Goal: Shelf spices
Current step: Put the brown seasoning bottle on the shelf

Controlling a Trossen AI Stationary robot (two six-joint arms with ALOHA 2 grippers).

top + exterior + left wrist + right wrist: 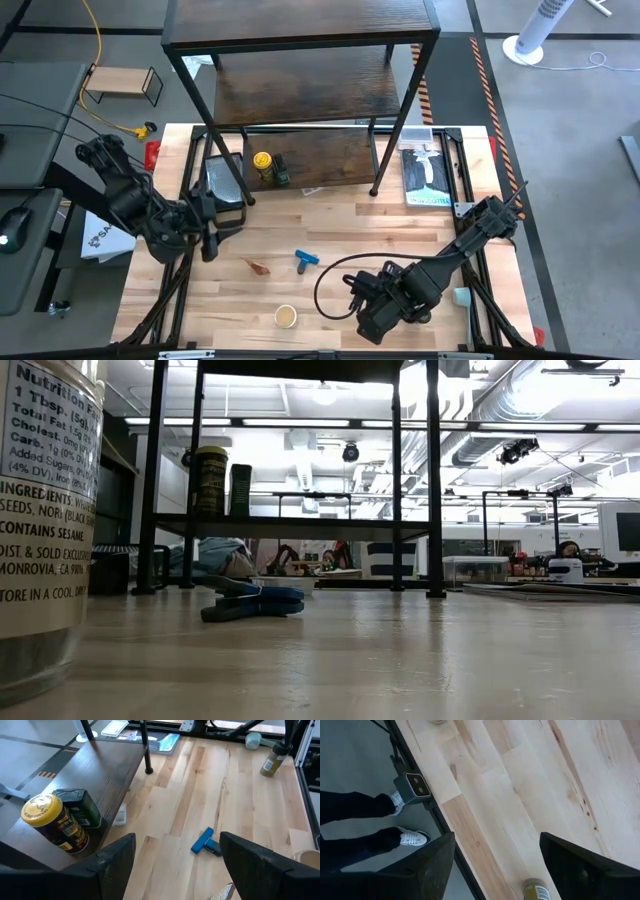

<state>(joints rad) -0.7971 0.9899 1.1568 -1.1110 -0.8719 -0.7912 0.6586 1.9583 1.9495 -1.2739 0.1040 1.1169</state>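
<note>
Already on the shelf's (330,160) lowest board, at its left end, stand the yellow-lidded jar (263,161) and the small dark grey box (282,170), touching. A tan-lidded jar (286,317) sits near the counter's (400,225) front edge; a reddish-brown packet (256,266) lies left of centre. The left gripper (212,222) hangs just off the shelf's left end, fingers wide and empty. The right gripper (357,300) hovers near the front edge, fingers wide, empty. Judged mid-task: next, a pickup of the reddish-brown packet.
</note>
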